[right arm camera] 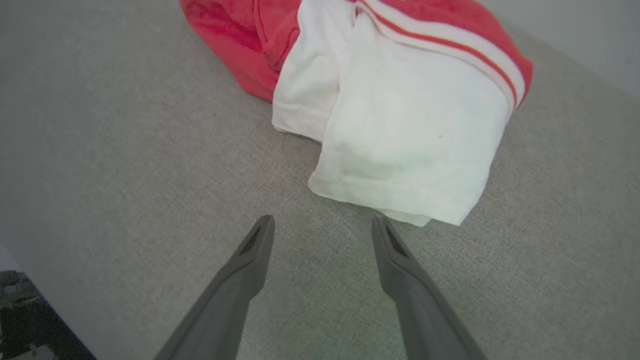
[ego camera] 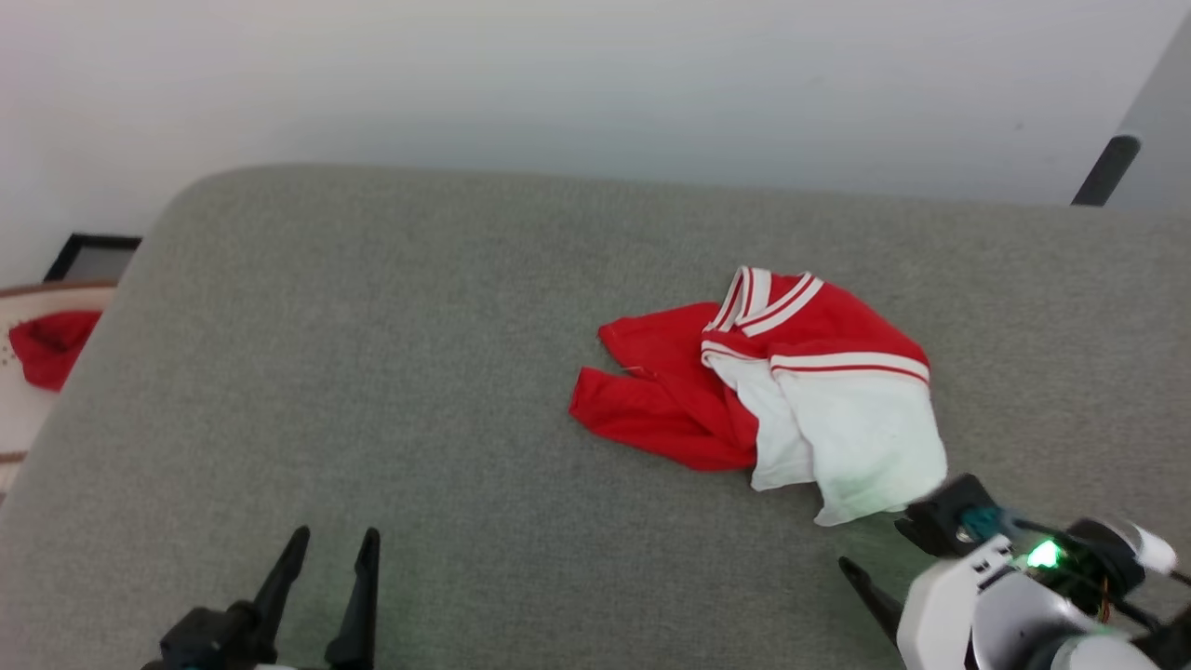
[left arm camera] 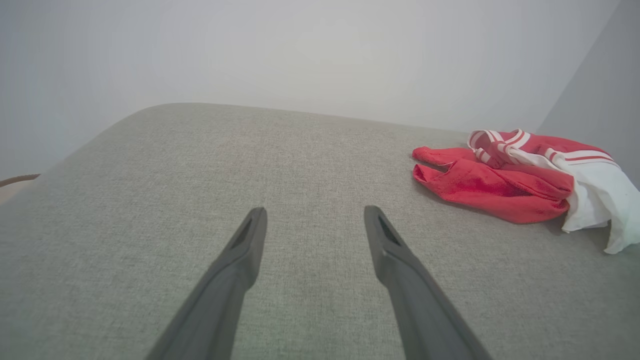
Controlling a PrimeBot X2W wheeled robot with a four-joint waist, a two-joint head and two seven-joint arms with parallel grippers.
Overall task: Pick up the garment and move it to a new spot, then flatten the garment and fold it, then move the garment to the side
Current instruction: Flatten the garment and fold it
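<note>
Grey woven fabric covers the broad surface (ego camera: 372, 372) that we see from the head view, and on its right half lies the garment (ego camera: 791, 391), crumpled in a heap: red cloth bunched to the left, a white sleeve with red-and-white striped trim spilling toward the near right. At the lower left the left gripper (ego camera: 335, 535) hovers released over bare grey, well apart from the garment. At the lower right the right gripper (ego camera: 875, 568) shows one dark finger beside its pale wrist, close to the white sleeve's near edge. Beyond the surface's left edge we see a plain red cloth scrap (ego camera: 51, 346), and a pale wall (ego camera: 595, 84) stands behind. From the left wrist view, the two fingers (left arm camera: 240, 260) stand spread with nothing between them, and the garment sits far to the right, red folds nearest and white sleeve at the frame's edge. From the right wrist view, the fingers (right arm camera: 400, 270) are likewise parted and empty over the grey fabric; the white sleeve lies just ahead of their tips, the right-hand tip almost at its hem, though we cannot tell whether it touches.
</note>
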